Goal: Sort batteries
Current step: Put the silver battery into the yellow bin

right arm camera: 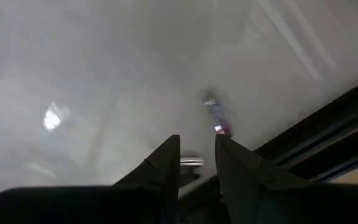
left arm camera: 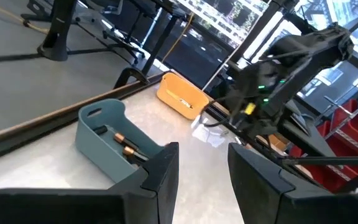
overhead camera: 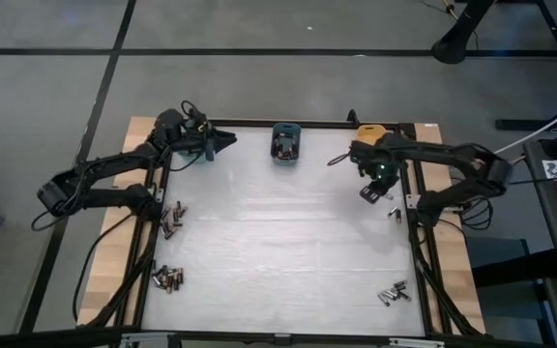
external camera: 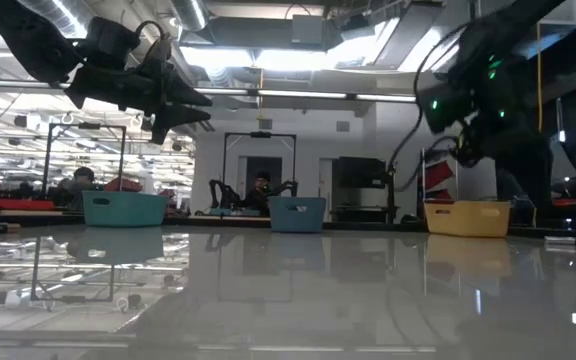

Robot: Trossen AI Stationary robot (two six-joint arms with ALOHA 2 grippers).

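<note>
A: High view first. Where are the batteries (overhead camera: 169, 218)?

B: In heaps on the table (overhead camera: 278, 251): two near its left edge, one at the front right corner, and a couple of loose cells by the right edge. A few more lie in the blue bin (overhead camera: 285, 143) at the back centre.

A: And the arms?

B: The left gripper (overhead camera: 222, 141) hangs at the back left, pointing toward the blue bin. The right gripper (overhead camera: 373, 190) is at the back right, just in front of the orange bin (overhead camera: 369, 130).

A: Low view?

B: The left gripper hangs high above the table, the right one low over it; a teal bin (external camera: 123, 208), the blue one and the orange one stand in a row behind.

A: Left wrist?

B: Its fingers (left arm camera: 164, 173) stand apart with nothing between them. Beyond them the blue bin holds coppery-banded cells.

A: Right wrist?

B: The fingers (right arm camera: 166, 163) have a narrow gap, empty. Two loose cells lie on the table beyond, near the frame.
</note>
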